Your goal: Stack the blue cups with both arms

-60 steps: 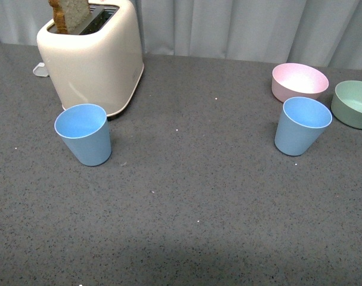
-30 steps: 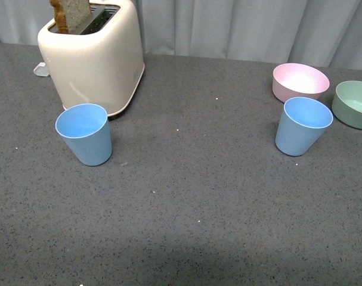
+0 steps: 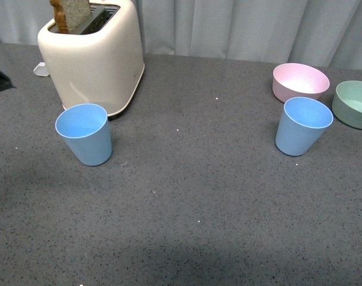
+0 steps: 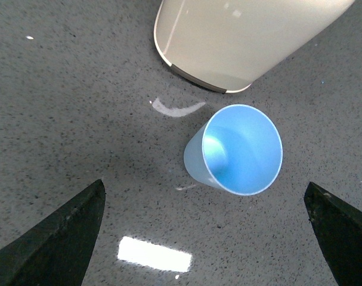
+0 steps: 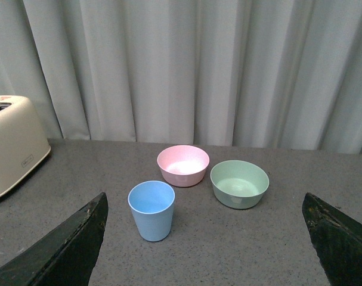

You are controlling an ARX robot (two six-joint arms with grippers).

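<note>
Two upright blue cups (well apart)

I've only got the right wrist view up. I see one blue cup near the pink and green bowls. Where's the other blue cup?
Observer: The second blue cup stands upright just in front of the toaster, over on the robot's left side.
Operator: Is the left gripper on it yet?
Observer: No. The left wrist view shows the left gripper open wide and not touching that cup.
Operator: Anything in the toaster?
Observer: Yes, a slice of bread sticks up out of one slot.
</note>
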